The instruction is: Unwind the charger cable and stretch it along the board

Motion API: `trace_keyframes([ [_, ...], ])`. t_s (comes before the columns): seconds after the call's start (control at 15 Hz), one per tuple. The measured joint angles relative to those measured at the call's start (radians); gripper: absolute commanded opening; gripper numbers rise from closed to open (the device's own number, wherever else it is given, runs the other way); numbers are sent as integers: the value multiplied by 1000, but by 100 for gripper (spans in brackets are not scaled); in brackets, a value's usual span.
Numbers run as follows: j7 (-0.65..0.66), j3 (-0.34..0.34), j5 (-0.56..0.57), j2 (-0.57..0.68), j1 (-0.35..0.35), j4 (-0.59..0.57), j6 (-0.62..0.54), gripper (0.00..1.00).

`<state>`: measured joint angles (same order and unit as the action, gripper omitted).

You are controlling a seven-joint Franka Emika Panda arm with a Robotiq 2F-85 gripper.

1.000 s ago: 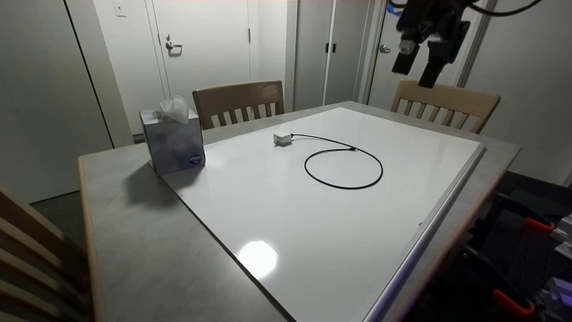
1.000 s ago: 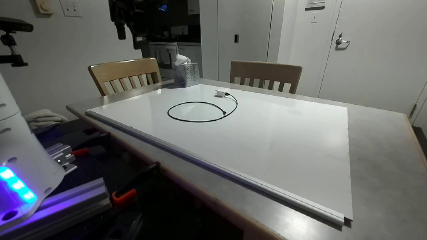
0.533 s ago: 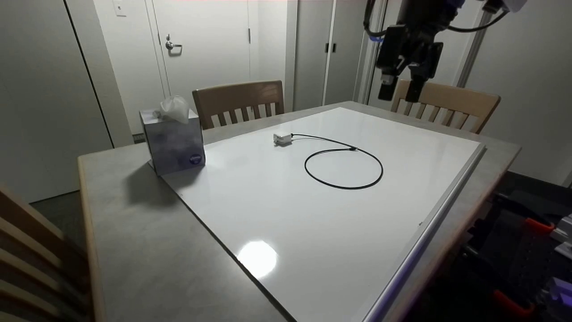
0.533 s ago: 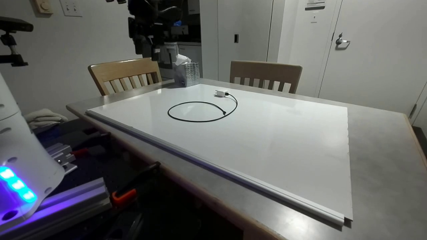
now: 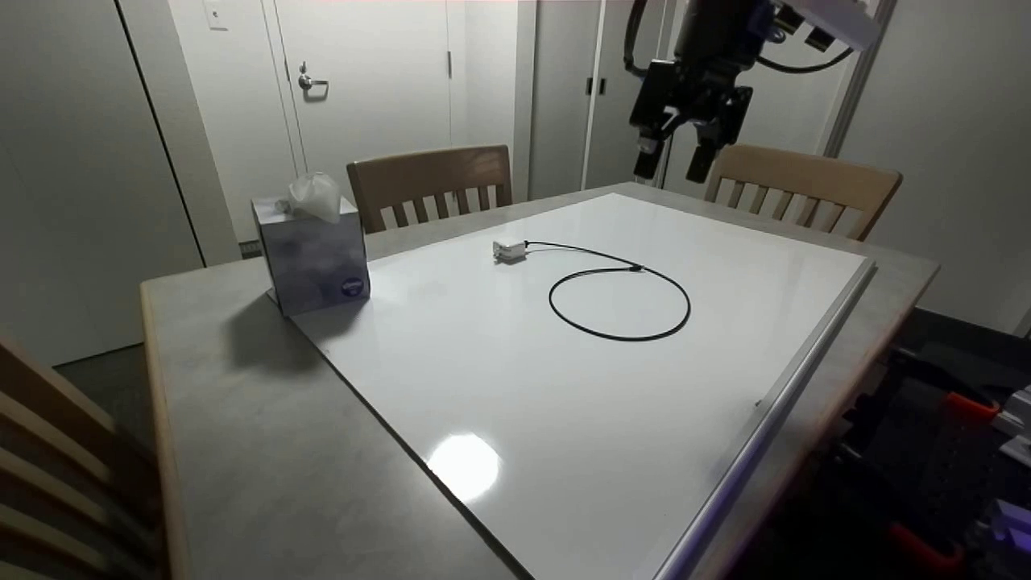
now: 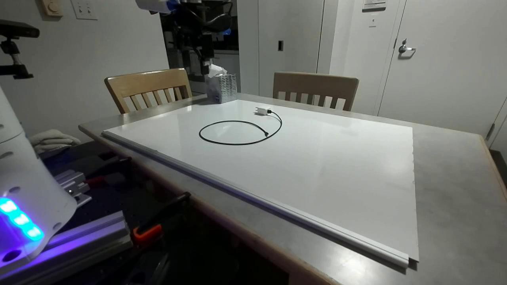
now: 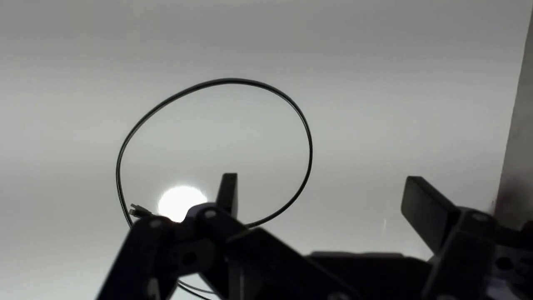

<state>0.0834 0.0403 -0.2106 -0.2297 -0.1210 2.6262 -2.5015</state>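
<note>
The charger cable lies on the board as one wide black loop, seen in both exterior views [image 5: 620, 339] [image 6: 237, 144] and from above in the wrist view [image 7: 311, 150]. Its whitish plug block [image 5: 509, 250] [image 6: 263, 111] rests on the board beyond the loop and is not visible in the wrist view. A small connector [image 7: 139, 211] forms the cable's free end, close to the loop's own cord. Glossy and white, the board [image 5: 515, 379] [image 6: 328, 166] spreads beneath it all. High above the board hovers my gripper [image 5: 672, 166] [image 7: 321, 180], open, holding nothing, its fingers [image 7: 429, 212] far apart.
A tissue box [image 5: 314, 258] [image 6: 222, 89] stands at a corner of the board. Along one board edge runs a raised metal rail [image 6: 277, 206]. Wooden chairs [image 5: 435, 169] [image 6: 150, 87] surround the grey table. Orange-handled clamps [image 6: 148, 233] sit beside the robot base.
My gripper has come down and travelled across, leftward in an exterior view and rightward in the opposite one, staying open. The cable, plug block and board have kept their places.
</note>
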Motion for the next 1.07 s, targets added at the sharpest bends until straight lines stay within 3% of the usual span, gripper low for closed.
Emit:
trace_keyframes([
  [0.67, 0, 1, -2, 0, 0, -2, -1, 100],
  [1.07, 107, -2, 24, 18, 41, -27, -1, 100],
])
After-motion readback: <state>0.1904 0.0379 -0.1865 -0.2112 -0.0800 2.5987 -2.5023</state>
